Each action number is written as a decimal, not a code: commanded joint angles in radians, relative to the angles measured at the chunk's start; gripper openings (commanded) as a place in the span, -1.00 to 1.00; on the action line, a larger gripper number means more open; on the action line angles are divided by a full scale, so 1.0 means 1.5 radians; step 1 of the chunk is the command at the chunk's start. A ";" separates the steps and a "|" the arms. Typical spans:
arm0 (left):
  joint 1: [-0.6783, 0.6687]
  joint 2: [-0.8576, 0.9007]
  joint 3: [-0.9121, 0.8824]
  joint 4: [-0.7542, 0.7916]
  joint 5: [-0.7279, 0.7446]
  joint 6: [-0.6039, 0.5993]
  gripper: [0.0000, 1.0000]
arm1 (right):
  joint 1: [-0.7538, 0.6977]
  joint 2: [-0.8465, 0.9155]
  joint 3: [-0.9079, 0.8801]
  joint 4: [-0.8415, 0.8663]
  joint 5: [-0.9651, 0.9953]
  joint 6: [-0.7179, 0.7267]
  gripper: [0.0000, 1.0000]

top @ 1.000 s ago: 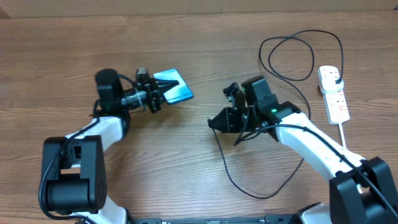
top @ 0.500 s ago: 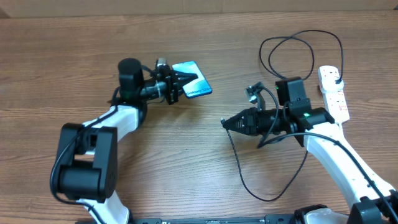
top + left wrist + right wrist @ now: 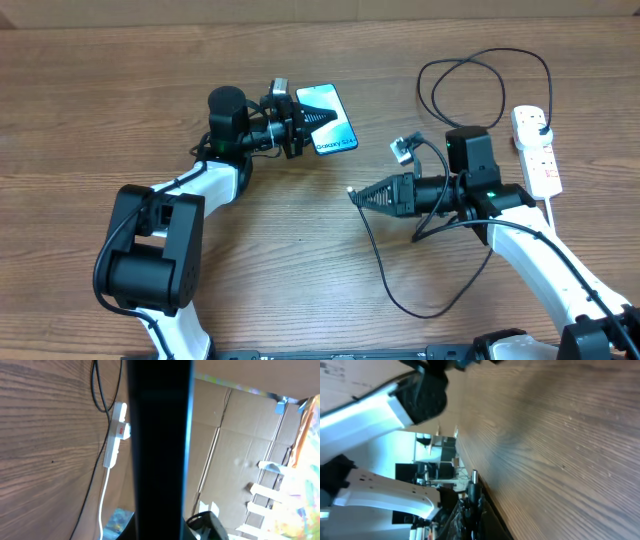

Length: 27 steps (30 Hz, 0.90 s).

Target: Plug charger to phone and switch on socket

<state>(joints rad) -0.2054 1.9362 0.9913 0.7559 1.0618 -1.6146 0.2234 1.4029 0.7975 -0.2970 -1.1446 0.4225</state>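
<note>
Phone (image 3: 330,120) clamped in my left gripper (image 3: 298,122), up-left of my right gripper (image 3: 362,196), which pinches the charger (image 3: 428,315) tip, aimed left

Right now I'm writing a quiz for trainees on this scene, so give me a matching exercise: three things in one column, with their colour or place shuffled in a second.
Column 1:
1 phone
2 socket
3 charger

Column 2:
A white, far right in the overhead view
B thin, black, lying in loops
C blue screen, held by the left gripper

Pairs: 1-C, 2-A, 3-B
</note>
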 commanded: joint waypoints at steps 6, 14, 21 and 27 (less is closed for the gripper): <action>-0.003 0.003 0.019 0.008 0.021 0.044 -0.91 | 0.000 -0.008 -0.004 0.090 -0.010 0.123 -0.92; -0.009 0.003 0.019 0.008 0.030 0.044 -0.91 | 0.001 0.036 -0.004 0.171 -0.005 0.183 -0.92; -0.012 0.003 0.019 0.008 0.025 0.044 -0.91 | 0.001 0.084 -0.004 0.224 -0.006 0.223 -0.93; -0.012 0.003 0.019 0.008 0.022 0.045 -0.91 | 0.004 0.085 -0.004 0.256 -0.006 0.232 -0.92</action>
<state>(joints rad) -0.2165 1.9362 0.9913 0.7555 1.0805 -1.5726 0.2234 1.5291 0.7956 0.0780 -1.1481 0.7509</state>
